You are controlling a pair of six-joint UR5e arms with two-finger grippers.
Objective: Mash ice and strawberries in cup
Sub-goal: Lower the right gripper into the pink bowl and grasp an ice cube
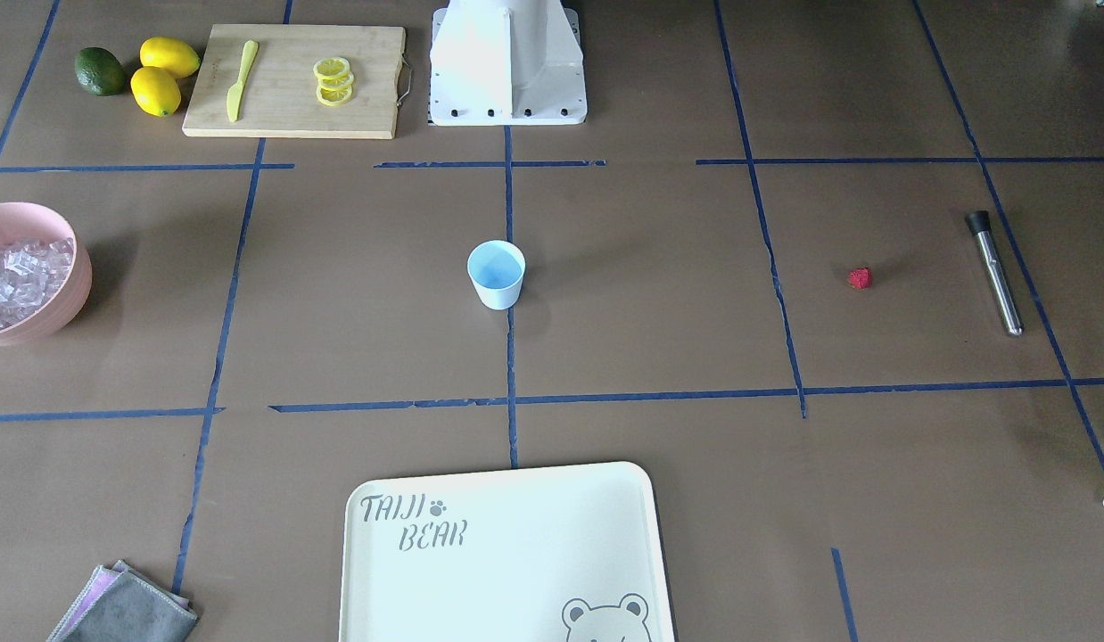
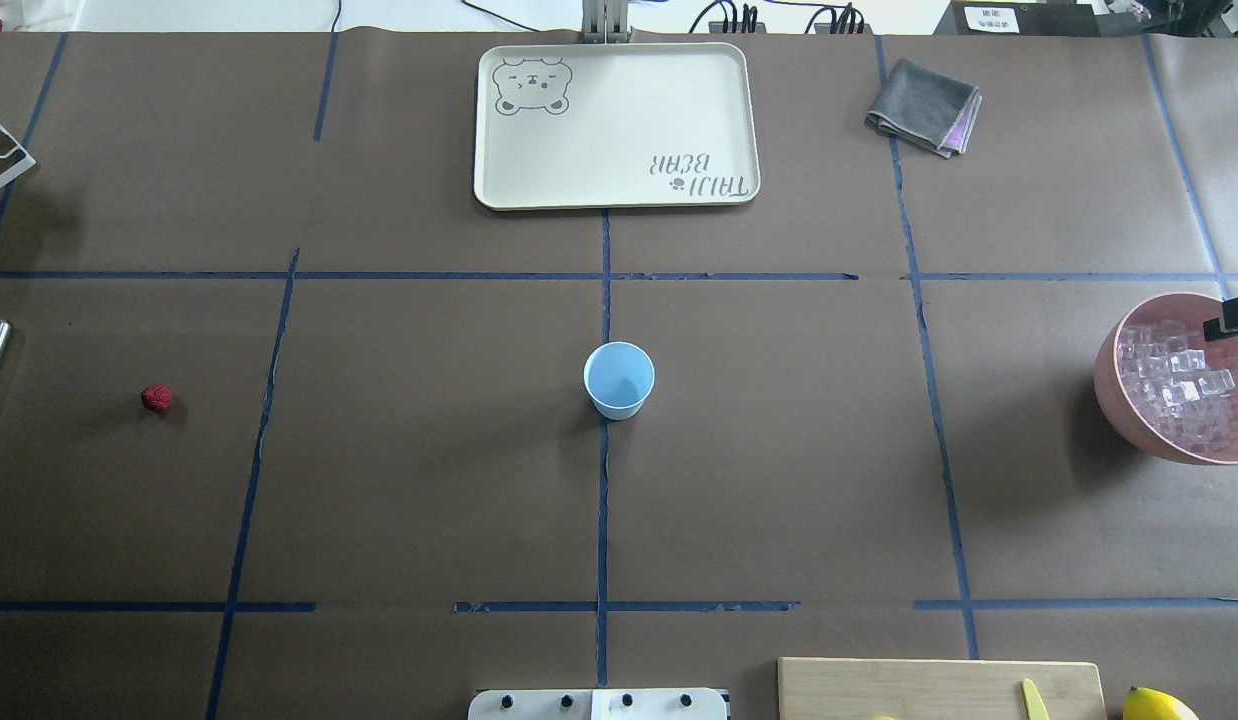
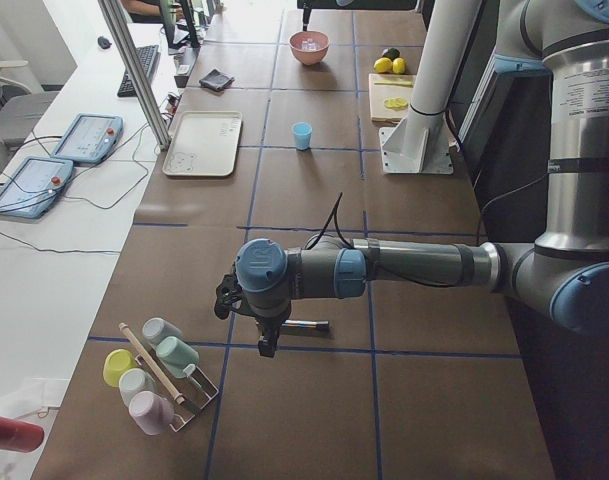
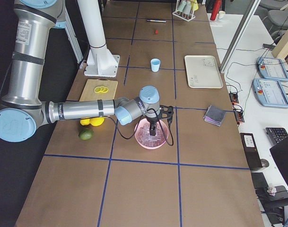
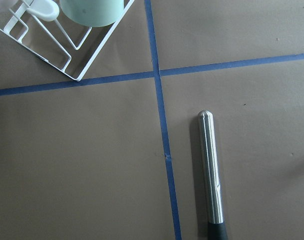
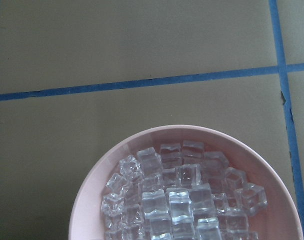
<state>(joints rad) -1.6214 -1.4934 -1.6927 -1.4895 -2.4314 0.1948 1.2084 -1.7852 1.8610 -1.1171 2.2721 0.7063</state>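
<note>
The pale-blue cup (image 2: 619, 380) stands upright and empty at the table's middle, also in the front view (image 1: 496, 273). The red strawberry (image 1: 860, 278) lies alone on my left side (image 2: 157, 398). Clear ice cubes (image 6: 176, 197) fill a pink bowl (image 2: 1114, 395) on my right side. My right gripper (image 4: 153, 129) hangs over the ice; only a black tip of it shows at the overhead view's edge, so I cannot tell its state. My left gripper (image 3: 267, 345) hovers beside a steel muddler (image 5: 210, 170); I cannot tell whether it is open or shut.
A cream tray (image 2: 499, 190) lies at the far middle, a folded grey cloth (image 2: 924, 108) beside it. A cutting board (image 1: 374, 98) with lemon slices and a yellow knife, two lemons and an avocado sit near the base. A wire rack (image 3: 199, 395) of cups stands near my left gripper.
</note>
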